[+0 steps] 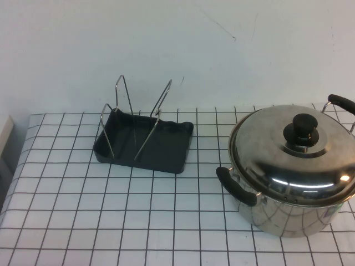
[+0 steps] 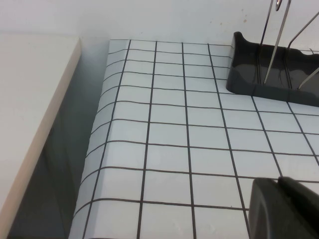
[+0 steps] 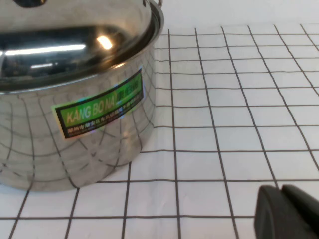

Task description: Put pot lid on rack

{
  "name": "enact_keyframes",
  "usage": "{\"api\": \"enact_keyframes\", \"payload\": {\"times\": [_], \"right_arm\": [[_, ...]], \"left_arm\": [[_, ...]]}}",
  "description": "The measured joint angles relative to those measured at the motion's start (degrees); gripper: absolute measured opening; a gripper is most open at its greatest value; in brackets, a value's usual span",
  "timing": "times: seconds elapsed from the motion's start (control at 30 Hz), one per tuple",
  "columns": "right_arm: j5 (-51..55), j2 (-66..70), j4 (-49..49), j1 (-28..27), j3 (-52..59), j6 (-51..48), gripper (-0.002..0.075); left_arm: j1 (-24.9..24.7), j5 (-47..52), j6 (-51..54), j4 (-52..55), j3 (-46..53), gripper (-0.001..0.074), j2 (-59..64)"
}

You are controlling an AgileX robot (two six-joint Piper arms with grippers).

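Gridded counter [image 1: 138,210]: pot lid [image 1: 288,152] capping pot [image 1: 288,213], rack [image 1: 145,145] well apart, wires upright for slotting; left pincer [image 2: 284,209], right pincer [image 3: 286,211] low, aperture cannot tell

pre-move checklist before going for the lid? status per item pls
1. Round shiny steel pot lid with black knob seated on the deep steel pot: ok.
2. Knob free, nothing over it: ok.
3. Dark grey plastic rack, wire loops upright, slots free: ok.
4. Rack left of pot, apart, checked cloth between: ok.
5. Right claw low beside the pot, open or shut: cannot tell.
6. Left claw near the rack's side of the table, open or shut: cannot tell.
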Motion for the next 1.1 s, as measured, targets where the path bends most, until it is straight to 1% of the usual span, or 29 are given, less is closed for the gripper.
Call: {"api": "enact_keyframes", "payload": {"times": [1.1], "right_arm": [[0.0, 0.0, 0.0, 0.0, 0.0, -1.3, -0.0003]], "left_arm": [[0.0, -0.4, 0.0, 0.0, 0.0, -0.0003, 0.0]]}}
